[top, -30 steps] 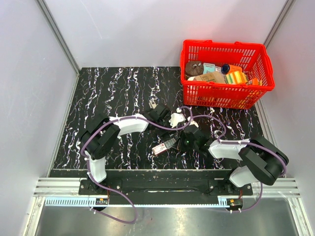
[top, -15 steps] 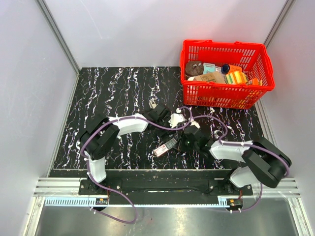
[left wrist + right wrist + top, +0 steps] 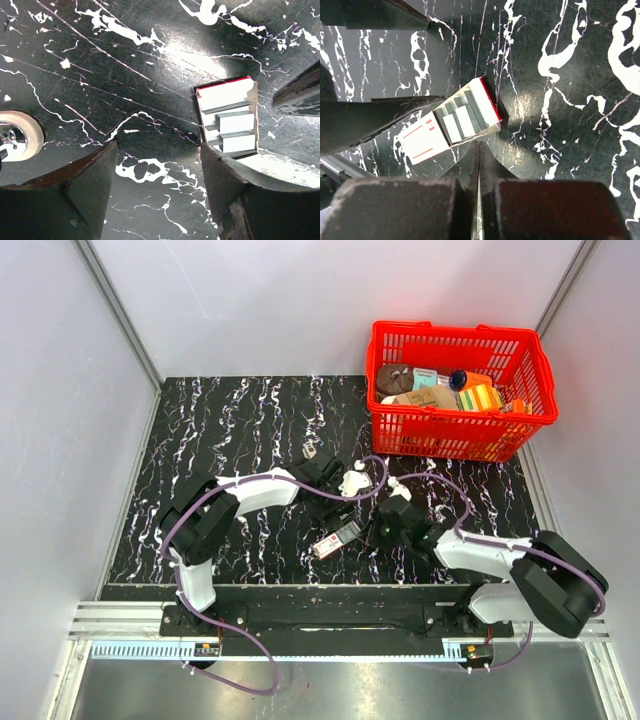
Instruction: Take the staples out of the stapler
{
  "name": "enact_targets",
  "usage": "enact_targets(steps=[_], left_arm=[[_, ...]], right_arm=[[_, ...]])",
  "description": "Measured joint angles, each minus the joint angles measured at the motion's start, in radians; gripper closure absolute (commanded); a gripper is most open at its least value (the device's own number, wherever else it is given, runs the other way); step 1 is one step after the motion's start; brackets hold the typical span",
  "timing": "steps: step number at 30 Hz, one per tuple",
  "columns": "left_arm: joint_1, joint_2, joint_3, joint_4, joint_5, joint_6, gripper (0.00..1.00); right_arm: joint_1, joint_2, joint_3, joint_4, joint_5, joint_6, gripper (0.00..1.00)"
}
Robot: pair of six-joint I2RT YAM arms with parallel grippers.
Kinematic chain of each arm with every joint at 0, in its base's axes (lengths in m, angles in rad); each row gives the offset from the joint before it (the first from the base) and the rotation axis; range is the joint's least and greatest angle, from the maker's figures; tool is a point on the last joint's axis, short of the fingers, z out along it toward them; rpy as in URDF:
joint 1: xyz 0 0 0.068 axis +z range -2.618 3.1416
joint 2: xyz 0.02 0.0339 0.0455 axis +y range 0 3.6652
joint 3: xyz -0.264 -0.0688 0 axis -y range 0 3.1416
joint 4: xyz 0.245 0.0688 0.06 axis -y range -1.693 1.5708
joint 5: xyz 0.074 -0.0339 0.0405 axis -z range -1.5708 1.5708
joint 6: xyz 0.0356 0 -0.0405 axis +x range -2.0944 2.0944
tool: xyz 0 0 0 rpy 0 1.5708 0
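**Stapler not held; both end effectors at the staple box**

I find the pale cream and silver-metal stapler (image 3: 309, 453) lying on the black, white-veined counter (image 3: 230, 420). It sits on the far side of the left arm's wrist, which hides most of it in the top view, so only a small pale and metallic portion shows. It lies apart from both end effectors, and neither one holds it.

Near the middle of the counter lies a small open white cardboard staple box with red edging (image 3: 335, 537). Its grey staple strips are exposed (both wrist views show them plainly).

The left end effector (image 3: 157, 149) stands wide, with only bare counter in the gap between its fingers. In its own view, the finger on the right (image 3: 227, 172) sits against the near corner of the box.

The right end effector (image 3: 478, 146) is closed tight, finger pressed to finger, with nothing visibly gripped. Its tips are at the long side of the box; I cannot tell whether they touch it or stop just short.

A pale round rim with a chrome part inside (image 3: 12, 135) shows at the left edge of the left wrist view. I cannot tell what it belongs to.

A red plastic lattice basket (image 3: 455, 430) stands at the far right of the counter. It holds assorted packages and is well apart from both arms.
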Motion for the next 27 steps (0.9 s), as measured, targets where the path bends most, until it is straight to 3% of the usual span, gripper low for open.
enact_targets(steps=[7, 15, 21, 27], left_arm=[[0.005, -0.002, 0.000, -0.006, 0.000, 0.000, 0.29], [0.062, -0.031, 0.000, -0.084, 0.010, 0.000, 0.28], [0.134, -0.156, -0.008, -0.147, 0.014, 0.026, 0.26], [0.127, -0.260, -0.074, -0.166, 0.072, 0.099, 0.26]], right_arm=[[0.000, 0.126, 0.060, 0.023, -0.003, -0.024, 1.00], [0.000, 0.126, 0.112, 0.031, 0.000, -0.045, 1.00], [-0.001, 0.051, 0.121, -0.053, 0.064, -0.087, 0.98], [-0.043, 0.079, 0.179, -0.089, 0.076, -0.126, 0.92]])
